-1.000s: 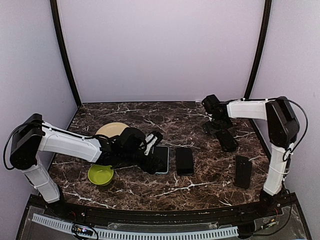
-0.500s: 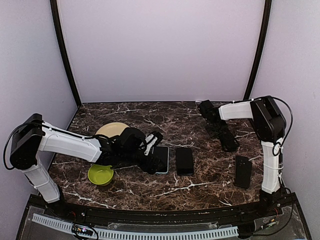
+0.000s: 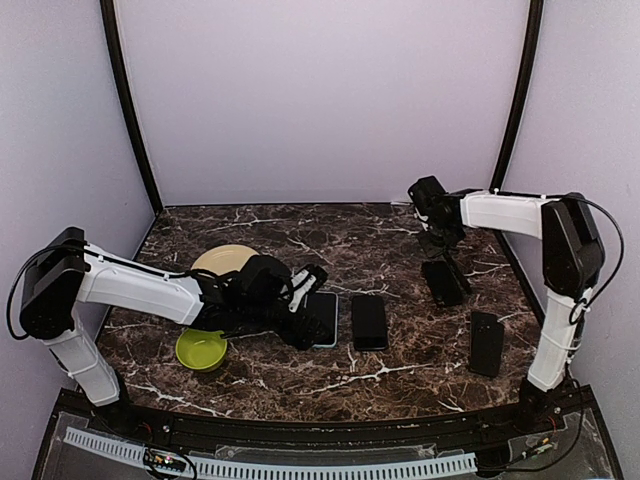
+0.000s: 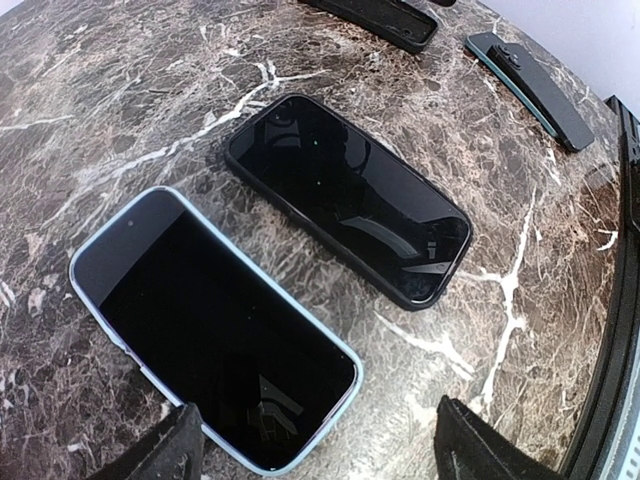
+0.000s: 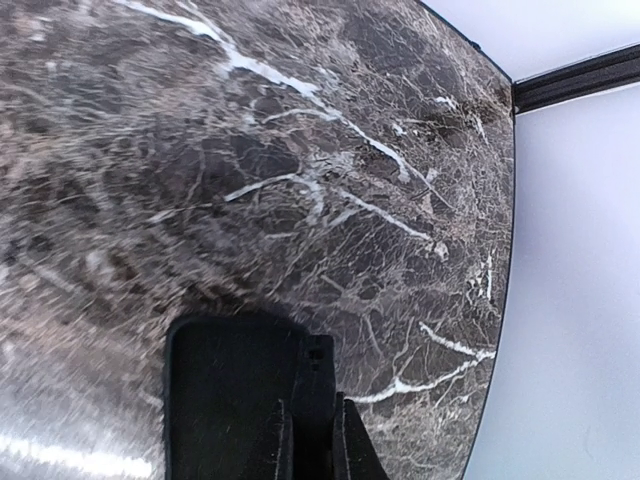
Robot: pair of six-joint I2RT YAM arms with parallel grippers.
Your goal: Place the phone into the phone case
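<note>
An empty black phone case (image 5: 235,400) has its right side wall pinched between my right gripper's (image 5: 312,445) shut fingers. From above, that case (image 3: 441,282) lies at the right rear of the marble table, just below the right gripper (image 3: 437,240). I cannot tell if it is off the surface. A phone with a pale blue rim (image 4: 215,330) lies screen up beside a black phone (image 4: 350,200). My left gripper (image 4: 325,455) stands open over the blue-rimmed phone's near end, holding nothing. From above, the blue-rimmed phone (image 3: 323,318) lies next to the left gripper (image 3: 308,305).
Another dark phone-shaped slab (image 3: 486,343) lies near the right arm's base. A yellow plate (image 3: 225,260) and a green bowl (image 3: 201,350) sit beside the left arm. The table's right edge (image 5: 500,300) runs close to the held case.
My right gripper has gone from open to shut on the case's wall, and the case has shifted slightly left. The left arm and both phones have not moved.
</note>
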